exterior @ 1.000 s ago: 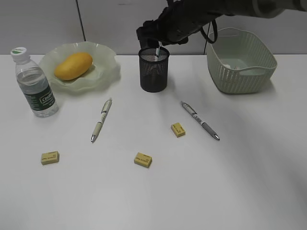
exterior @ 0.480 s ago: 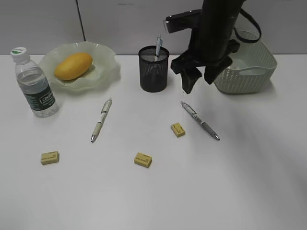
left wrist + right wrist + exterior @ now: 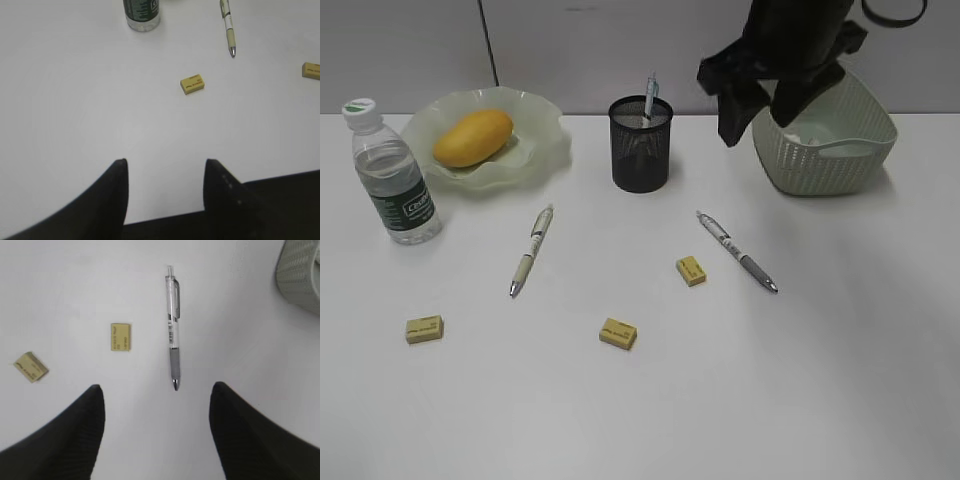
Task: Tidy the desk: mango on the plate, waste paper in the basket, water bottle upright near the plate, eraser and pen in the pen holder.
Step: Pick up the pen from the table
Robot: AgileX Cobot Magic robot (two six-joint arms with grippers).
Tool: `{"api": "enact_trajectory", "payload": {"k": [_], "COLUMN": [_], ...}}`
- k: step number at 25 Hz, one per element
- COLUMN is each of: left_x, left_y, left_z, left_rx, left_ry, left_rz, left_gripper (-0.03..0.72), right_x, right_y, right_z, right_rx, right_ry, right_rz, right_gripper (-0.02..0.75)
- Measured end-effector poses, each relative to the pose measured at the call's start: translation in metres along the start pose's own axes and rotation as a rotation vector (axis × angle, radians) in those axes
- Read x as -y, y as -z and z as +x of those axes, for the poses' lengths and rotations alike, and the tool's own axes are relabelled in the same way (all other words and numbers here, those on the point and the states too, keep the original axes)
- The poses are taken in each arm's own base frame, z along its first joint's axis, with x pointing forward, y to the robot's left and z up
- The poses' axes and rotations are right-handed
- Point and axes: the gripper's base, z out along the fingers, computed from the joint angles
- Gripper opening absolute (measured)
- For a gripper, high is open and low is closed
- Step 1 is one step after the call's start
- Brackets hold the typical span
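So the desk (image 3: 640,410) is about half sorted. The mango (image 3: 472,137) sits in the plate (image 3: 545,150) up around 10 o'clock in the exterior view, and the water bottle (image 3: 392,175) stands upright just beside that plate, at its 8 o'clock. The pen holder (image 3: 641,145) is near 12 o'clock with one pen (image 3: 649,98) poking out of its top. The basket (image 3: 823,140) is at 2 o'clock, something white lying inside it, can't tell what exactly. Loose on the desk: a white pen (image 3: 531,250) at 9 o'clock of centre, a grey-grip pen (image 3: 736,250) toward 3 o'clock, and three yellow erasers, one far left (image 3: 424,329), one in the middle (image 3: 618,333), one (image 3: 691,270) just beside the grey-grip pen. The right gripper (image 3: 760,105) hangs above the desk between holder and basket, jaws apart and empty; its wrist view looks straight down on the grey-grip pen. The left gripper (image 3: 165,167) has its jaws apart too, nothing between them, hovering over bare desk with the far-left eraser ahead at 12 o'clock.
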Motion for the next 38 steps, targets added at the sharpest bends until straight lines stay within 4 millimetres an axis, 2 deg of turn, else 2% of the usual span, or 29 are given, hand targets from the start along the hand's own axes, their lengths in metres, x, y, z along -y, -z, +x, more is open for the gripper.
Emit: {"api": "enact_trajectory", "payload": {"k": [5, 9, 13, 24, 29, 38], "left_x": [0.0, 0.0, 0.0, 0.0, 0.0, 0.0], "left_y": [0.0, 0.0, 0.0, 0.0, 0.0, 0.0], "left_z": [0.0, 0.0, 0.0, 0.0, 0.0, 0.0], "left_rx": [0.0, 0.0, 0.0, 0.0, 0.0, 0.0], "left_ry": [0.0, 0.0, 0.0, 0.0, 0.0, 0.0], "left_rz": [0.0, 0.0, 0.0, 0.0, -0.001, -0.001], "left_gripper": [0.372, 0.372, 0.372, 0.372, 0.372, 0.372], "right_x": [-0.001, -0.001, -0.001, -0.001, -0.001, 0.004], "right_y": [0.041, 0.058, 0.069, 0.081, 0.094, 0.121], "right_z": [0.018, 0.047, 0.084, 0.19, 0.232, 0.31], "right_rx": [0.063, 0.054, 0.026, -0.013, 0.049, 0.306], "right_ry": [-0.003, -0.003, -0.011, -0.049, -0.048, -0.033], "right_rz": [-0.008, -0.009, -0.01, -0.011, -0.008, 0.042], "right_gripper": [0.519, 0.518, 0.517, 0.515, 0.515, 0.514]}}
